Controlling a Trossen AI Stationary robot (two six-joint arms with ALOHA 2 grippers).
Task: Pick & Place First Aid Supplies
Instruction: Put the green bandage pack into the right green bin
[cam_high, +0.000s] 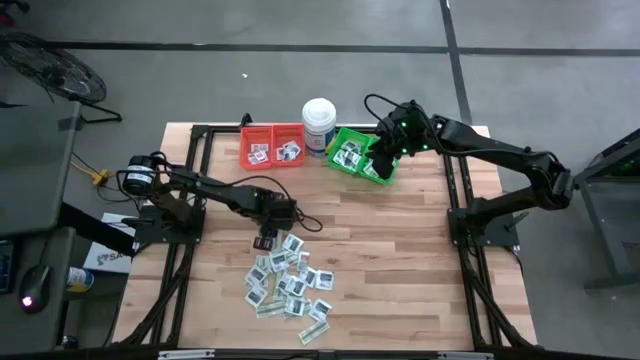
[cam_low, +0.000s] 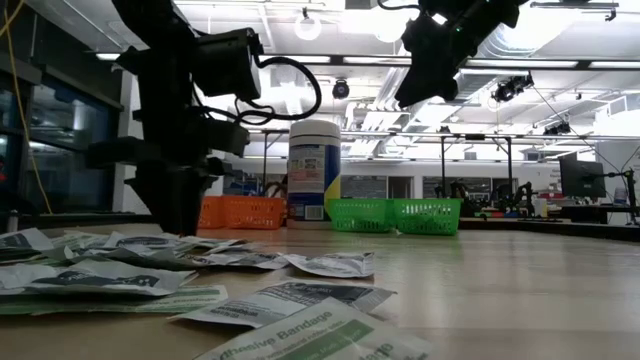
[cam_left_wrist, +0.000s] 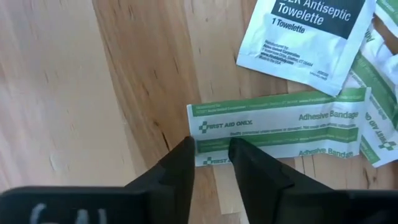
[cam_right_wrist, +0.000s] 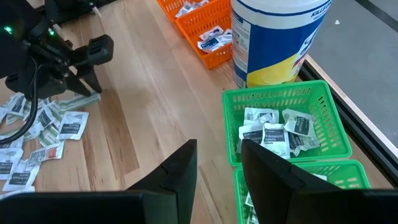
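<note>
The first aid supplies (cam_high: 290, 285) lie in a loose pile on the wooden table's near middle, white towelette squares mixed with green-and-white bandage strips. My left gripper (cam_high: 266, 240) is down at the pile's far edge. In the left wrist view its narrowly open fingers (cam_left_wrist: 210, 155) stand at the end of one adhesive bandage strip (cam_left_wrist: 280, 127), which lies flat beside a towelette packet (cam_left_wrist: 305, 37). My right gripper (cam_right_wrist: 217, 155) hovers open and empty above the green bins (cam_high: 360, 158). My left gripper comes at the bandage strip from above, pointing down. One fingertip (cam_left_wrist: 239, 149) sits over the strip near its printed end (cam_left_wrist: 214, 127), and the other (cam_left_wrist: 183, 152) stands just off that end's edge. The strip lies flat on the wood. Whether the fingertips press it, I cannot tell.
Two red bins (cam_high: 272, 145), a tall white tub (cam_high: 319, 122) and two green bins stand in a row along the far edge; the bins hold packets. Bare wood lies between the pile and the bins (cam_high: 400, 230). Black frame rails run along both table sides.
</note>
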